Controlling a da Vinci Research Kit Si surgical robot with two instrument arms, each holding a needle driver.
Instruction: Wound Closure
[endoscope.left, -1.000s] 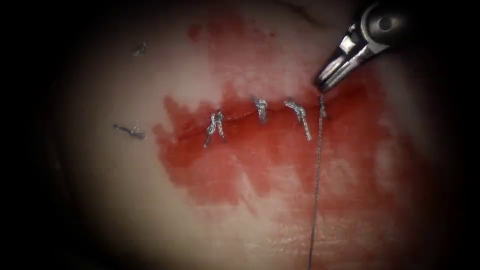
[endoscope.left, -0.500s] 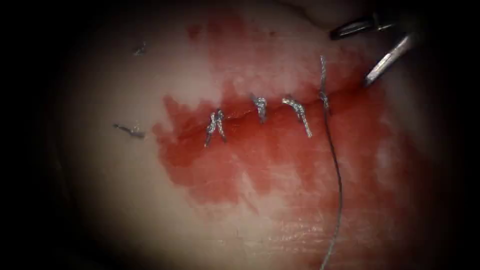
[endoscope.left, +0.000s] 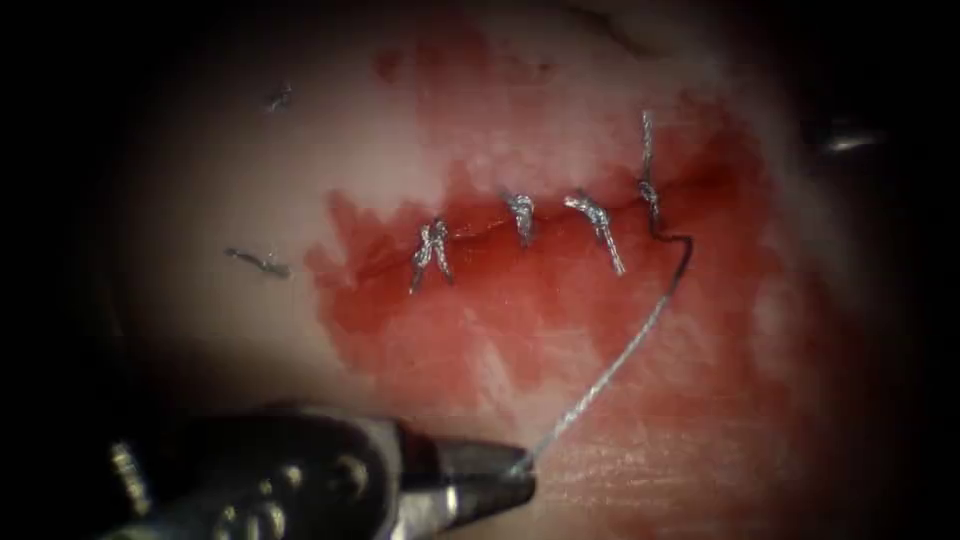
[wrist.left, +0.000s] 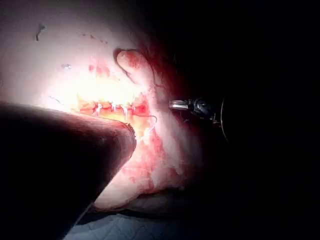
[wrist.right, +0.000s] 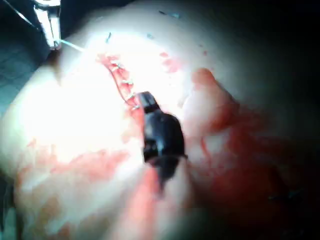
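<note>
The tissue (endoscope.left: 250, 350) carries a roughly level cut (endoscope.left: 480, 232) closed by several knotted stitches, the rightmost knot (endoscope.left: 650, 195) with a short thread end standing up from it. A long thread (endoscope.left: 620, 365) leaves that knot, hooks right, then runs down-left to my left tool (endoscope.left: 525, 468), whose jaws are shut on it low on the near side of the cut. In the right wrist view the left tool (wrist.right: 54, 44) pinches the same thread (wrist.right: 72, 46). My right tool (endoscope.left: 845, 140) is a faint glint far right, off the tissue; the left wrist view also catches it (wrist.left: 172, 104).
Red fluid (endoscope.left: 560, 330) spreads around and below the cut. Two small cut thread ends (endoscope.left: 258, 262) (endoscope.left: 280, 97) lie on pale tissue to the left. A raised fold of tissue (wrist.left: 132, 65) sits beyond the cut's right end.
The right tool opened at the rightmost knot and drew away to the right, leaving a short upright thread end. The left tool came in at lower left; the long strand swung left.
</note>
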